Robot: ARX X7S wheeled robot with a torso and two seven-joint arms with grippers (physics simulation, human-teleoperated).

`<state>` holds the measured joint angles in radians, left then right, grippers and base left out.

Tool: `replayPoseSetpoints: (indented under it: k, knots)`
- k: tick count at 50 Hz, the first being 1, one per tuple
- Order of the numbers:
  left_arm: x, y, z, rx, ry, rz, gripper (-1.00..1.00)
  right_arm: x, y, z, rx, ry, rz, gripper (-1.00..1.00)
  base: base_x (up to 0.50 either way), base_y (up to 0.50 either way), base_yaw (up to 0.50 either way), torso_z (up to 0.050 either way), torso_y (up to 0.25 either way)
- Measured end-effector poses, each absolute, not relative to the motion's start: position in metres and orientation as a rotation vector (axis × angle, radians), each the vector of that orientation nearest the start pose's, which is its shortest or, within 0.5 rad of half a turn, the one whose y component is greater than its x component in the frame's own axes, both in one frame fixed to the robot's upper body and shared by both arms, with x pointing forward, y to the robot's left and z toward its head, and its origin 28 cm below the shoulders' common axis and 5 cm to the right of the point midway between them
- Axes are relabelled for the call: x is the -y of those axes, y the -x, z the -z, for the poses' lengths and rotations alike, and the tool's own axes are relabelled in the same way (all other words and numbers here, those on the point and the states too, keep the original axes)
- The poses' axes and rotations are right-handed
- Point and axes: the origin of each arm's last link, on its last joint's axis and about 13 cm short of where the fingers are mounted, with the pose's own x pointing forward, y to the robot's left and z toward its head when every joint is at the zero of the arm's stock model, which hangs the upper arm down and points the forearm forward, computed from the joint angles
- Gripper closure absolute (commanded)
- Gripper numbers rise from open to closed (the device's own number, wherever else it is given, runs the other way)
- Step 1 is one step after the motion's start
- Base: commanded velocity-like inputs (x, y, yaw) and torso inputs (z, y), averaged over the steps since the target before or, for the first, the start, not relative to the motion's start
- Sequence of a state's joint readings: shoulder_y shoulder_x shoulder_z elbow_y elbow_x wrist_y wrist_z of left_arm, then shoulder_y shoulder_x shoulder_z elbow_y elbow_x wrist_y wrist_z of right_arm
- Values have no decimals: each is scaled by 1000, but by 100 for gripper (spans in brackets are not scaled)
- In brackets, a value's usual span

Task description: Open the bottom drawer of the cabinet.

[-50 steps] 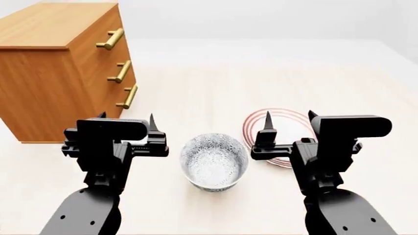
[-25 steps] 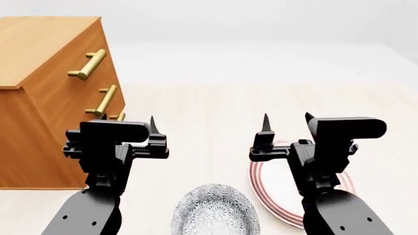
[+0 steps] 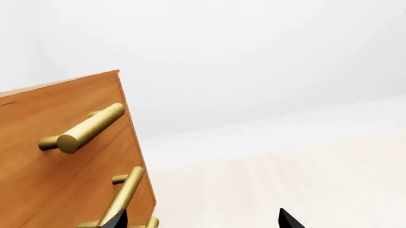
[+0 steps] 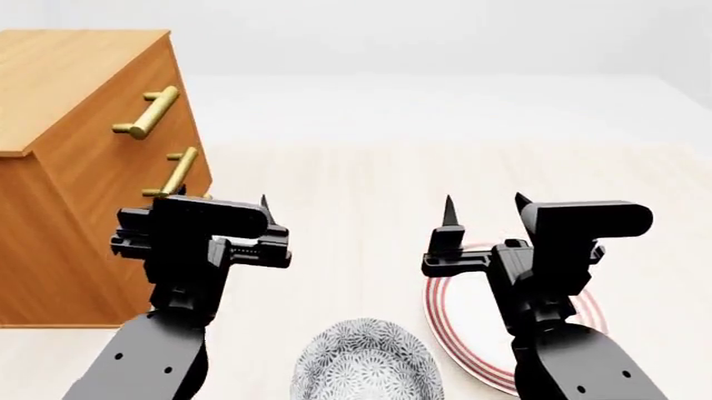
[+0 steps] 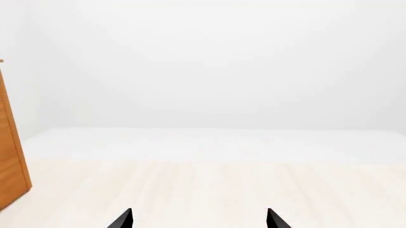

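The orange-brown cabinet (image 4: 67, 92) stands at the left, its brass-handled front facing right. My left gripper (image 4: 220, 204) hangs open in front of its lower part and covers most of the bottom drawer (image 4: 120, 287). In the left wrist view the cabinet (image 3: 51, 190) fills the left side, and only the tip of the bottom drawer's handle (image 3: 151, 223) shows beside one fingertip; the left gripper (image 3: 201, 221) holds nothing. My right gripper (image 4: 485, 207) is open and empty over the table, well to the right of the cabinet. The right wrist view shows this gripper (image 5: 198, 219) and a sliver of cabinet (image 5: 9, 161).
A patterned glass bowl (image 4: 368, 362) sits on the table at the view's bottom between my arms. A red-ringed plate (image 4: 451, 321) lies under the right arm. Pale wooden tabletop (image 4: 356, 183) stretches ahead and to the right of the cabinet.
The view has moved in on the cabinet, which looms larger. Bowl and plate have slid to the bottom of the view. In the last half second the left gripper edged slightly right.
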<state>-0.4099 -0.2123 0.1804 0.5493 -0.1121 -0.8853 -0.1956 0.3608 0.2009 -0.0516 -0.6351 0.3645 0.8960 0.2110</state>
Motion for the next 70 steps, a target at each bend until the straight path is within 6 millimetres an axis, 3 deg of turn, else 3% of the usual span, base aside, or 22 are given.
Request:
replayPoseSetpoints:
  k: [15, 37, 70]
  knots:
    - [-213, -274, -163, 56, -481, 5, -100, 103, -236, -161, 65, -19, -70, -100, 0, 0, 0, 0, 0]
    - [-221, -305, -139, -21, -850, -20, -100, 103, -236, -162, 75, -26, -69, -100, 0, 0, 0, 0, 0]
    - [-223, -320, -111, -137, -1017, 36, -100, 104, -236, -160, 74, -33, -67, -100, 0, 0, 0, 0, 0]
